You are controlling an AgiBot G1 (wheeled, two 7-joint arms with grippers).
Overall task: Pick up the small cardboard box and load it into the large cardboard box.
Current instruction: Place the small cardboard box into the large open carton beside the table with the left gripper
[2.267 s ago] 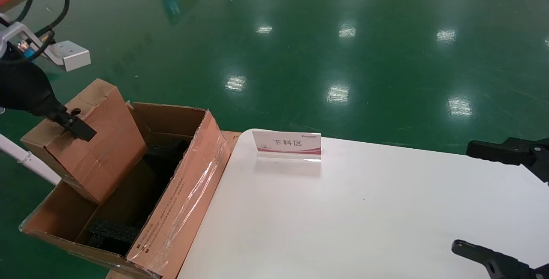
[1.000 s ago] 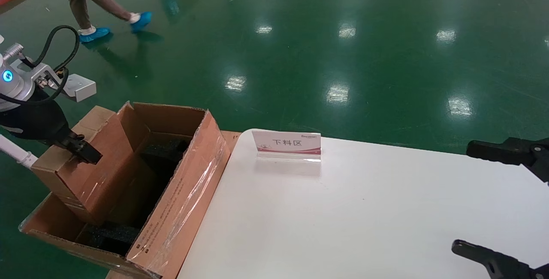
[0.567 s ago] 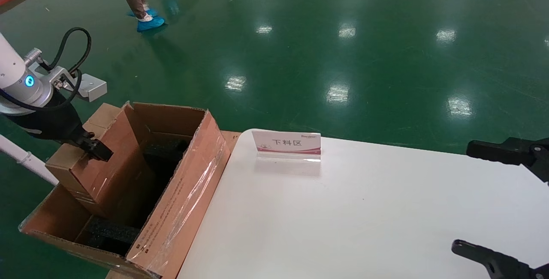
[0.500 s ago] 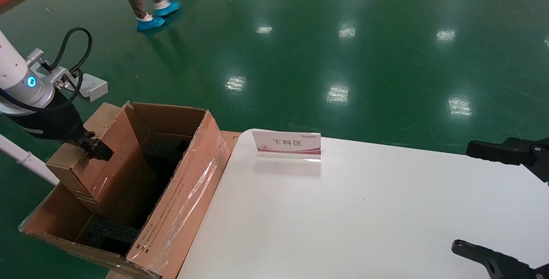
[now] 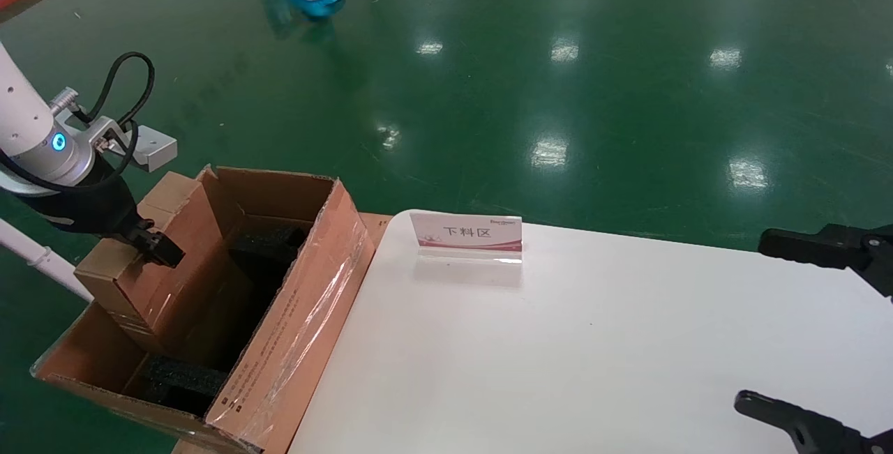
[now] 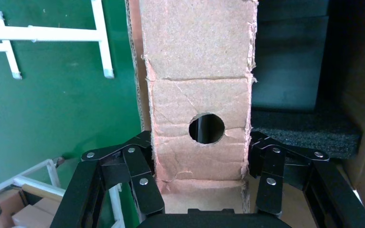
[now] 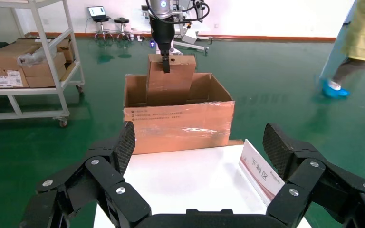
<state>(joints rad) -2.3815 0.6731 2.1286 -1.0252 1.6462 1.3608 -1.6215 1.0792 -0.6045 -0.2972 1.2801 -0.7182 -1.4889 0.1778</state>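
My left gripper (image 5: 155,247) is shut on the narrow top end of the small cardboard box (image 5: 146,283), which stands tilted with its lower part inside the large cardboard box (image 5: 300,314). In the left wrist view the gripper (image 6: 202,164) has one finger on each side of the small box (image 6: 197,90), just below its round hole. Black foam (image 6: 304,133) lies inside beside it, and more shows in the head view (image 5: 183,377). The right wrist view shows the small box (image 7: 168,80) sticking up out of the large box (image 7: 178,126). My right gripper (image 5: 753,319) hangs open over the table's right side.
The large box stands off the left end of a white table (image 5: 593,342) that carries a small sign (image 5: 466,234). A white frame (image 6: 52,35) stands on the green floor left of the box. A shelf cart with cartons (image 7: 24,61) and a walking person (image 7: 356,42) are farther off.
My left gripper has lowered the small box from above the large box down into it, then shifted slightly. A person has walked across the floor behind. The right arm has not moved.
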